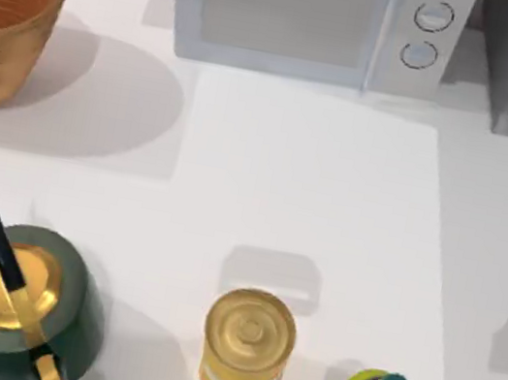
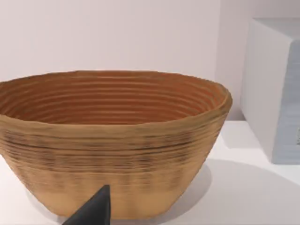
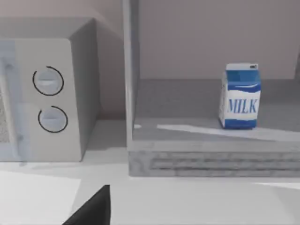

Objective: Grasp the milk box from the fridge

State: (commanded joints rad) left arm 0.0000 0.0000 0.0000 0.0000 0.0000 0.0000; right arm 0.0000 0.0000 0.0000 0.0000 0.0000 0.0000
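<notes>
The milk box point(image 3: 239, 96), a blue-and-white gable-topped carton, stands upright inside the fridge point(image 3: 211, 159), its "MILK" face turned outward, beside the microwave point(image 3: 47, 93); neither hand's finger state can be told.

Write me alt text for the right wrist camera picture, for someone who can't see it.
A blue and white milk box stands upright on the shelf inside the fridge, with open space around it. Beside the fridge is a pale microwave with two round knobs. A dark tip of the right end effector pokes in over the white table.
</notes>
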